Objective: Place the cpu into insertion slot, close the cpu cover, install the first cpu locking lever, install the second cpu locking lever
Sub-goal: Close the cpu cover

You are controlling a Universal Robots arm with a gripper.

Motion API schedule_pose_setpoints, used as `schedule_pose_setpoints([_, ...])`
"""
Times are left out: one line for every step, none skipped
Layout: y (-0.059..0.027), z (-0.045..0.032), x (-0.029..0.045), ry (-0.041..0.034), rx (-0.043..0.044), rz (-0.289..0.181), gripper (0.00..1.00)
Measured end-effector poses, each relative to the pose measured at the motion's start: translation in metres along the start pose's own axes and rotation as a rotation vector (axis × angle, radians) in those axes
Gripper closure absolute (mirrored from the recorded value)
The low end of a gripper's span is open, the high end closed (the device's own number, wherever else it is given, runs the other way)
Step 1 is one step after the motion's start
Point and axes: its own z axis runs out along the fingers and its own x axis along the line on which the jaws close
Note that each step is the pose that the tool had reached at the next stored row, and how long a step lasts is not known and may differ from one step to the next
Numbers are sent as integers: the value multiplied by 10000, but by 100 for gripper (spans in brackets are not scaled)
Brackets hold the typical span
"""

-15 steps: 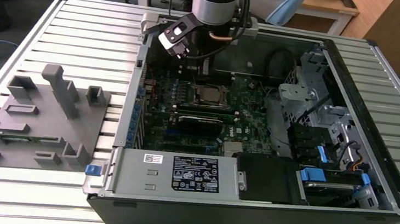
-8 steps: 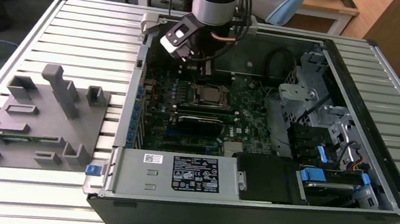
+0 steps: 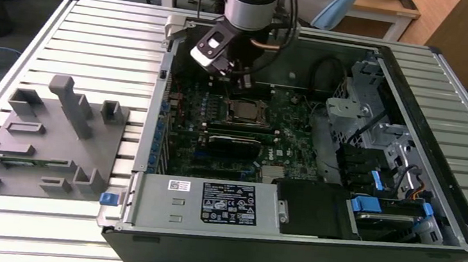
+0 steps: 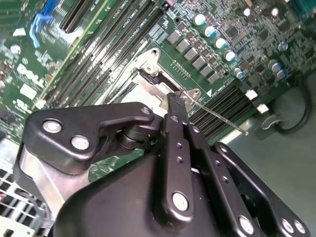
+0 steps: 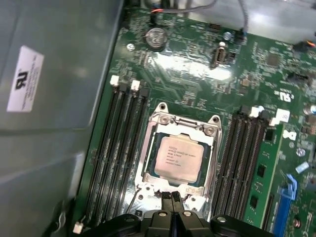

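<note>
The cpu point(image 5: 178, 157), a pale silvery square chip, lies flat in the insertion slot point(image 5: 161, 107) on the green board. The cpu cover point(image 5: 148, 148), a thin silver frame, lies down around the chip. My gripper point(image 5: 172, 196) is shut, its two black fingers pressed together with nothing between them, and hovers at the socket's edge. In the second wrist view the gripper point(image 4: 175, 100) points its tip at the socket's metal rim point(image 4: 148, 81). A thin wire locking lever point(image 4: 222, 118) sticks out sideways from the socket beside the tip. The exterior view has the gripper point(image 3: 237, 75) above the cpu point(image 3: 247, 110).
Long black memory slots point(image 5: 118, 148) run along both sides of the socket, with a green card point(image 5: 259, 177) in one. The case holds a power supply box point(image 3: 209, 203), a drive cage point(image 3: 373, 118) and cables point(image 3: 326, 69). A grey fixture point(image 3: 44, 138) sits on the slatted table.
</note>
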Motion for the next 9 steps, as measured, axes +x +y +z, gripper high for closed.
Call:
schedule_pose_setpoints([0, 1, 0, 5, -1, -161, 89])
schedule_pose_setpoints([0, 2, 0, 10, -3, -336, 89])
schedule_pose_setpoints([0, 3, 0, 15, -5, -503, 89])
schedule_pose_setpoints([0, 4, 0, 20, -6, -673, 89])
schedule_pose_setpoints([0, 5, 0, 25, -7, -842, 89])
schedule_pose_setpoints([0, 6, 0, 29, -8, -1014, 89])
schedule_pose_setpoints([0, 7, 0, 34, -9, -1185, 89])
schedule_pose_setpoints([0, 8, 0, 39, -9, -1359, 89])
schedule_pose_setpoints([0, 9, 0, 44, -11, -1553, 89])
